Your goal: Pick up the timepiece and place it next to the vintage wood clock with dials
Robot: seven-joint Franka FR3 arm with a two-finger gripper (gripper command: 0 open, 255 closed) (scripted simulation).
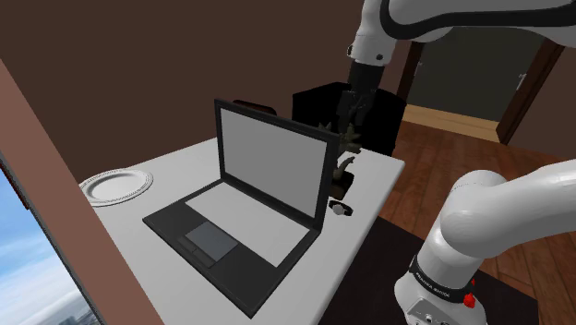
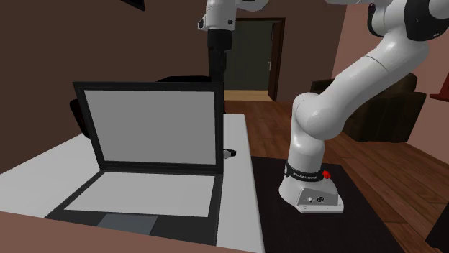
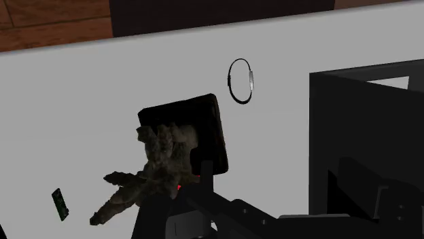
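Poised high over the far end of the bench (image 1: 175, 166), the gripper (image 1: 356, 109) is seen just above a gnarled, brownish thing (image 1: 350, 138); whether it is released or clenched cannot be told, since its tips are lost against dark shapes in the wrist view. The timepiece, a small ring-shaped watch (image 3: 240, 80), is found lying on the bare white bench, just behind the upright screen of the open laptop (image 1: 268, 175) and apart from the gnarled thing. Beside that thing a dark boxy object (image 3: 197, 119) with a reddish-brown side is seen; it is taken to be the wood clock, though no dials can be made out. The step in hand is judged to be the approach to the watch, with nothing of the task yet done. For a clean approach, the gripper should first be carried sideways at its present height until it is centred over the watch, so that the spiky thing below is not brushed, and only then lowered. A wide opening should be confirmed before descent. Because the watch is thin and light, it is likely to slide if it is nudged, so the band should be straddled squarely and closed on slowly. The laptop screen stands close by and should be given room.
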